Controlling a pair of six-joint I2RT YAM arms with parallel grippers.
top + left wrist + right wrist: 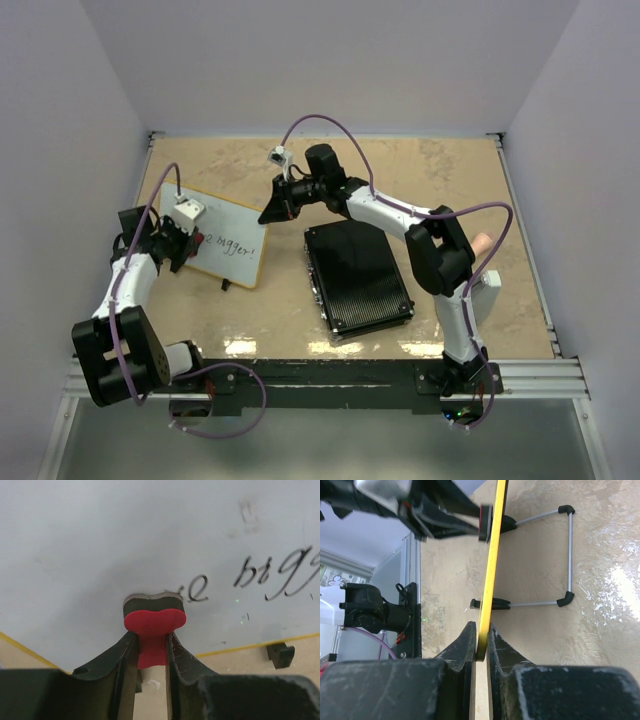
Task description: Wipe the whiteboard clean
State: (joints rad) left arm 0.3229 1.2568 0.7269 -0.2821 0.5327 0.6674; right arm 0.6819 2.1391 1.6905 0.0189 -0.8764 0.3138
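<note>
top external: tan mottled table (450, 180), white walls (330, 60), whiteboard (232, 238) upright

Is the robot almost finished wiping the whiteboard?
Partly. Some of the whiteboard looks wiped, leaving faint smudges. The left gripper presses a red eraser against it, while the right gripper clamps its edge. The black words are not yet erased.

- The whiteboard (240, 225) carries black handwriting that reads "bigger!".
- An earlier word there ends in "e"; its other letters cannot be read.
</note>
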